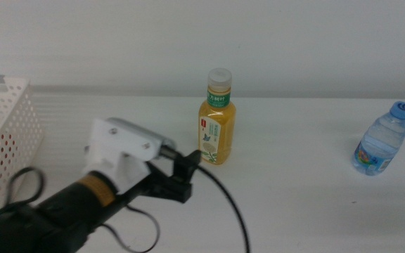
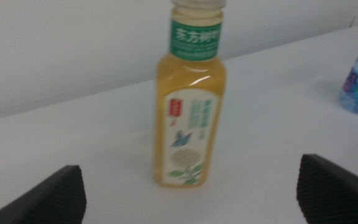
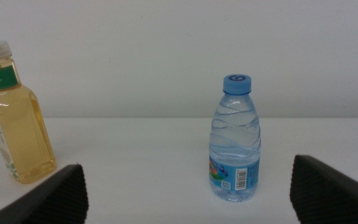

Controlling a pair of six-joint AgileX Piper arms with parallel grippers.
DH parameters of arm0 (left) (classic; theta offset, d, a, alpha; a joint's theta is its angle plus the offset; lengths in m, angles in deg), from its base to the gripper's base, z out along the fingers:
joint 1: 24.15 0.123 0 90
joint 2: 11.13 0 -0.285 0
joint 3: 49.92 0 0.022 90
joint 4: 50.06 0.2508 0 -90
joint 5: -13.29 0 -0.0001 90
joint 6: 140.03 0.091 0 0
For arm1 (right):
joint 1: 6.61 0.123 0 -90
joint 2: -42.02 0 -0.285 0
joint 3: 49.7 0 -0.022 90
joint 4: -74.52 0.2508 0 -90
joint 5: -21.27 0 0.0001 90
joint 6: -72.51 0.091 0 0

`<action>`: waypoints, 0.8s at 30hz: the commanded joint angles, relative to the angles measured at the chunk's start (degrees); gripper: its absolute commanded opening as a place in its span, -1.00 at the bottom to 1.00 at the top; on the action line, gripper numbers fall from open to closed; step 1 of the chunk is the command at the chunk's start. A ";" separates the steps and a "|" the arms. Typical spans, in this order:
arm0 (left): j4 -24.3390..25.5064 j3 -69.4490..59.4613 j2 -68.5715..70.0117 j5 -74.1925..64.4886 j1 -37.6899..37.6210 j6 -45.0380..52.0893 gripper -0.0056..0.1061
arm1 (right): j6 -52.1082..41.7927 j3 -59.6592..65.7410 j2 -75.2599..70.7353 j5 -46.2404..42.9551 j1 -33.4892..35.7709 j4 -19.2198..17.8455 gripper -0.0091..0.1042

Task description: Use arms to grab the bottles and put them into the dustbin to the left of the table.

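Table [image 1: 294,204], broad and white, carries an upright orange juice bottle [image 1: 217,119] with green label near its back edge. The left gripper [image 1: 183,176] stands just before this bottle, jaws wide apart, holding nothing. A small clear blue-capped water bottle [image 1: 382,140] stands near the right edge, with the right gripper [image 3: 188,193] facing it, also wide open and empty. The white perforated plastic dustbin [image 1: 13,137] sits at the left edge.

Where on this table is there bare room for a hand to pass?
Bare table lies between the juice bottle and the water bottle. It is crowded on the dustbin side, where the left gripper reaches toward the juice bottle.
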 commanded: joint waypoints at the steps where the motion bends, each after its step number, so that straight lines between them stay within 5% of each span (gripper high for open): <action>1: 2.27 3.01 -4.01 1.81 -1.00 -3.08 0.70 | -0.59 2.44 -2.28 -0.53 -0.53 -0.25 0.68; 8: -3.37 8.86 -12.50 3.14 -4.60 -3.17 0.70 | -0.59 2.44 -2.28 -0.53 -0.53 -0.25 0.68; 24: -6.04 16.97 -24.85 8.82 -4.86 -2.27 0.70 | -0.59 2.44 -2.28 -0.53 -0.53 -0.25 0.68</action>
